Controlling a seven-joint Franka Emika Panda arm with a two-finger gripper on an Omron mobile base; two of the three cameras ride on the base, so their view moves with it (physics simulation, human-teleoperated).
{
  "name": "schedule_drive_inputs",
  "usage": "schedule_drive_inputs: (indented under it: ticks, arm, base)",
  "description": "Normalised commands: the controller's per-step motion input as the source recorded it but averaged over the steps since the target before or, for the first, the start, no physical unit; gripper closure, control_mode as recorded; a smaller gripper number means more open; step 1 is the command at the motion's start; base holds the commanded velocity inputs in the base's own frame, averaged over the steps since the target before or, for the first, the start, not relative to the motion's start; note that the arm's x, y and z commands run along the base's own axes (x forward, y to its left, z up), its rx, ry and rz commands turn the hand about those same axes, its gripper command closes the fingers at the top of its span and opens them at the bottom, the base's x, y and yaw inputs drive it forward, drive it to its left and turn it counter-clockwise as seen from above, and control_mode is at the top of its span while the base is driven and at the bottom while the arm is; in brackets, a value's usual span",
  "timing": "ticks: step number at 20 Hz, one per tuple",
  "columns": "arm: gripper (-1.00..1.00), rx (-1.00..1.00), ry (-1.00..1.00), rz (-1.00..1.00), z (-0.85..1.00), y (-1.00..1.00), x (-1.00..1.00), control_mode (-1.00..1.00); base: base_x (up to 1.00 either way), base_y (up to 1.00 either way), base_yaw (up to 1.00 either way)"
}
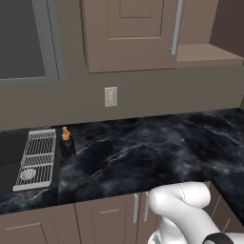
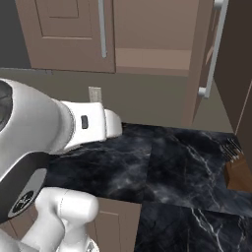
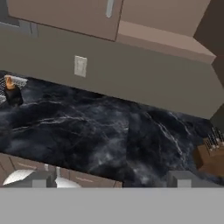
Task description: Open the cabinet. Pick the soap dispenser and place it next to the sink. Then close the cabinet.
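Dark marble counter [image 1: 143, 152]: soap dispenser [image 1: 66, 142] upright beside sink [image 1: 14, 164]; cabinet [image 1: 131, 33] right door ajar, yours to close; gripper [image 3: 113, 178] wide, empty.

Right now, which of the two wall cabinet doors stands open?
The right door stands open, swung out toward the robot with its bar handle facing sideways. The left door is shut flat, and the bare shelf shows beside it.
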Motion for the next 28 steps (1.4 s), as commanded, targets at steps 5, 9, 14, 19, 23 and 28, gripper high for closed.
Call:
schedule_drive_inputs:
  ticks: [5, 9, 14, 19, 23, 28]
  arm:
    - [-1.0, 0.19, -0.27, -0.17, 0.0, -0.17, -0.27, -1.0]
    - [-1.0, 0.2, -0.28, 0.0, 0.0, -0.46, -0.45, -1.0]
    - [-1.0, 0.1, -0.25, 0.0, 0.04, -0.35, -0.28, -1.0]
    - [-1.0, -0.01, -0.02, 0.0, 0.09, -0.02, -0.01, -1.0]
    - [-1.0, 0.0, -0.18, 0.0, 0.0, 0.0, 0.0, -1.0]
    - [-1.0, 0.02, -0.29, 0.0, 0.02, -0.01, 0.0, -1.0]
  base:
    - [0.0, 0.0, 0.0]
    - [0.0, 0.0, 0.0]
    - [0.0, 0.0, 0.0]
    - [0.0, 0.0, 0.0]
    - [0.0, 0.0, 0.0]
    - [0.0, 0.0, 0.0]
